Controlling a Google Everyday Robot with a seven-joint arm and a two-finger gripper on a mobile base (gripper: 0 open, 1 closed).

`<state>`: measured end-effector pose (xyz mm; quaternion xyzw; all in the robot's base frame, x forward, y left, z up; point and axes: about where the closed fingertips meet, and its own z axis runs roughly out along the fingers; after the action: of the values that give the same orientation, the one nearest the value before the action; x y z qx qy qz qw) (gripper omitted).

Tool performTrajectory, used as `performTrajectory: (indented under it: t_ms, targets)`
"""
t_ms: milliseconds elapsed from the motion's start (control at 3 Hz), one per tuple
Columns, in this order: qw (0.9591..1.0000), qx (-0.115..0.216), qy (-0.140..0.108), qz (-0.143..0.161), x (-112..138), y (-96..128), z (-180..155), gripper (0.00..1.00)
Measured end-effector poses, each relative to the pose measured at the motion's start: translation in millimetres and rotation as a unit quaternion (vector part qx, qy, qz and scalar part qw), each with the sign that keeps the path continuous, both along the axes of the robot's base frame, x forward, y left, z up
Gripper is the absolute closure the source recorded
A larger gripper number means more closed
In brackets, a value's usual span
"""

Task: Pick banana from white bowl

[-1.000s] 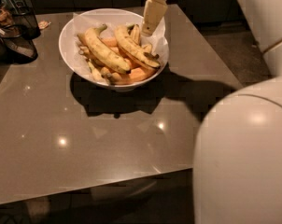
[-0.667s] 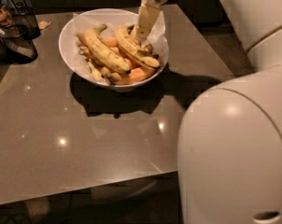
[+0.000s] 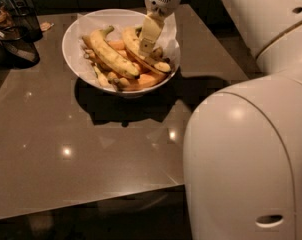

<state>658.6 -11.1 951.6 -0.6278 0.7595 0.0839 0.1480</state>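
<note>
End effector (image 3: 147, 48) down inside white bowl (image 3: 73, 34), on the banana (image 3: 131, 43).
On the table (image 3: 66, 134) I note the bowl at far centre. A green-stemmed banana (image 3: 111, 58) lies in its left half; the banana lies right of it, near the right wall. My end effector meets that banana's middle from above; whether it is spread or clamped, I cannot tell.

A dark basket (image 3: 17, 38) sits at the table's (image 3: 91, 149) far-left corner.
</note>
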Motion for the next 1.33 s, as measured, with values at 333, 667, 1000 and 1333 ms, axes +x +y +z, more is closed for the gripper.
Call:
performTrajectory:
  t_ms: [333,667,1000,1333]
  targets:
    - [0.9993,0.013,0.028,-0.022,-16.0,-5.6,-2.7,0.28]
    - [0.9982,0.019,0.043,-0.038,-22.2,-2.2,-2.4,0.28]
    - [0.9976,0.02,0.047,-0.046,-20.2,2.8,-1.8,0.23]
    - [0.9974,0.017,0.05,-0.05,-15.5,5.9,-4.4,0.24]
